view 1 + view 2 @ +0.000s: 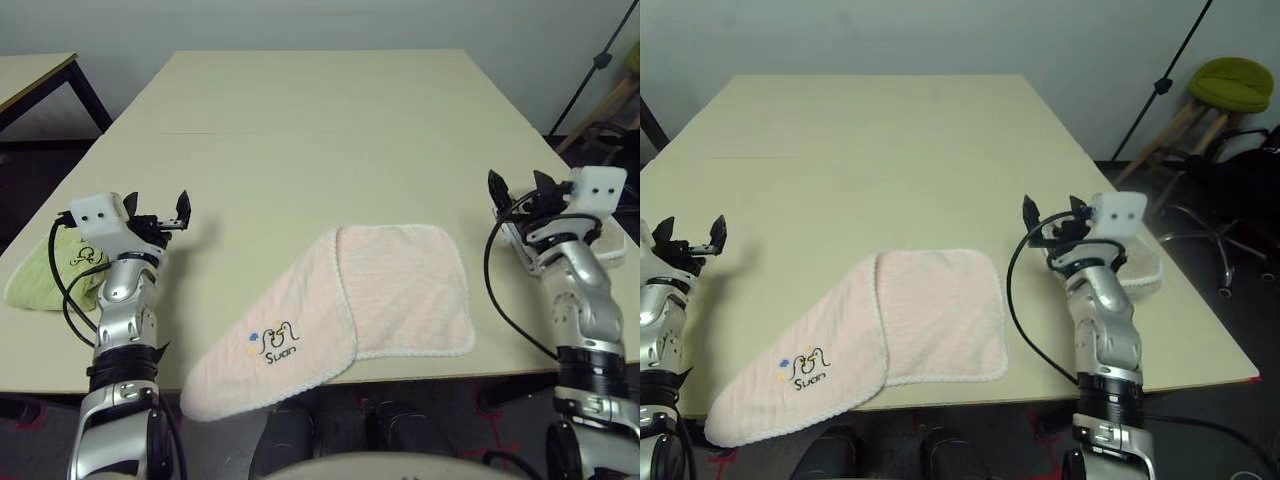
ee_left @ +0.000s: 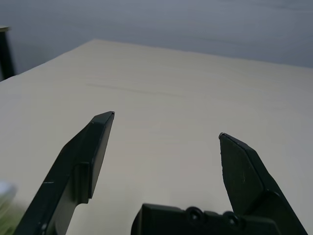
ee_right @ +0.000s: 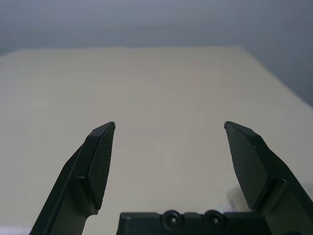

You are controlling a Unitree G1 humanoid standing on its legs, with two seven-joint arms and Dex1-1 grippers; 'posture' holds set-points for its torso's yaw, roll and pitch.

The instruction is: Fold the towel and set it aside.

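On the table [image 1: 320, 130], the pink towel [image 1: 400, 290] slants from near-left to far-right; left pincer [image 1: 158, 208] and right pincer [image 1: 518, 188] spread.

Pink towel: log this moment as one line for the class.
pink towel: "Suan" corner folded over, past table edge | left gripper: open, empty | right gripper: open, empty

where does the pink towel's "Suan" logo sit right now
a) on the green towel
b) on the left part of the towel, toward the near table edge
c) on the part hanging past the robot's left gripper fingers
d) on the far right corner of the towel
b, the logo shows on the left part of the pink towel, close to the near edge of the table
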